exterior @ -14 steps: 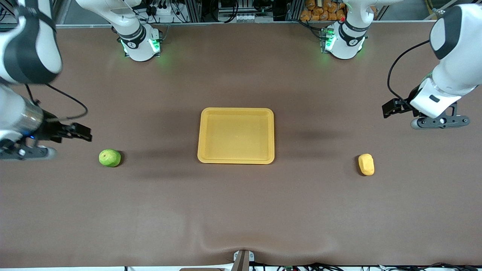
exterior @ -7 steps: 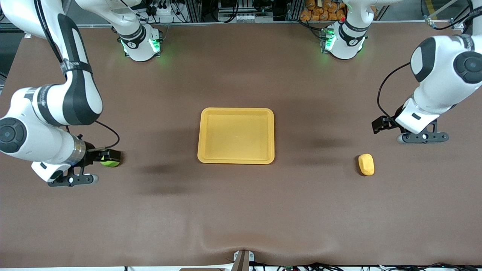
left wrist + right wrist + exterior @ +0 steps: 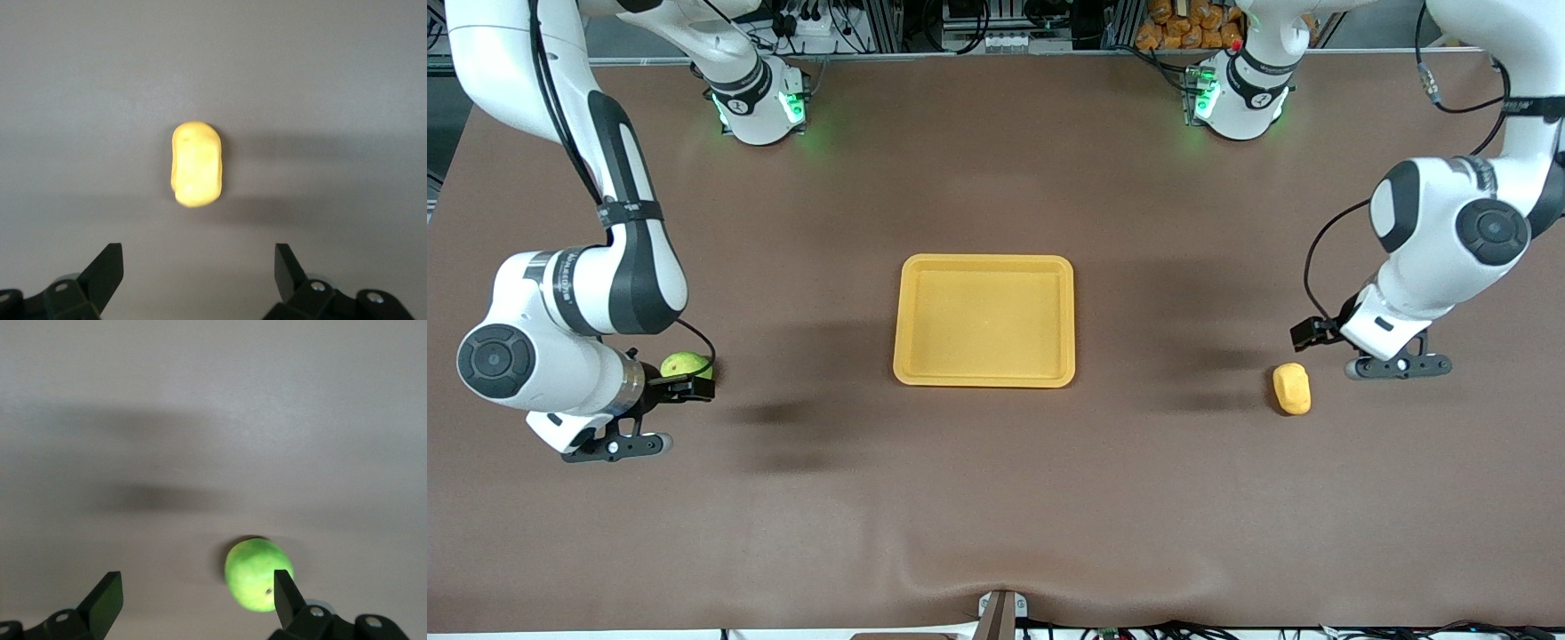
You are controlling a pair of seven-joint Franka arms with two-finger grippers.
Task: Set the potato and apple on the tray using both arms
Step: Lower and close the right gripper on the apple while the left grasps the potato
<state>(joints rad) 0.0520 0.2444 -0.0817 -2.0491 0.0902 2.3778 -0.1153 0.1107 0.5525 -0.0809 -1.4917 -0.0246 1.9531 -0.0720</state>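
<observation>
My right tool (image 3: 694, 388) hangs over the apple (image 3: 685, 365) near the right arm's end of the tabletop (image 3: 996, 498), its fingers (image 3: 107, 600) spread wide. In the right wrist view the apple (image 3: 257, 573) sits off-centre, against one finger rather than midway between the two, and I cannot tell whether it touches.

My left tool (image 3: 1307, 333) hovers just beside the potato (image 3: 1292, 388) near the left arm's end of the tabletop, fingers (image 3: 107, 270) also spread apart with nothing between them. The left wrist view shows the potato (image 3: 196, 164) lying lengthwise ahead of the gap, clear of both fingers.

The tray (image 3: 984, 320) lies flat at the middle of the tabletop with nothing in it, well apart from both fruits; apple and potato each rest on the bare surface.

Both arms come from their bases at the edge of the tabletop farthest from the front camera, reach out toward the two ends, and bend down at the wrist so the tools point at the surface.

The tabletop is a plain brown sheet. Above its farthest edge I see cables, metal framing and a heap of orange items (image 3: 1183, 22).
</observation>
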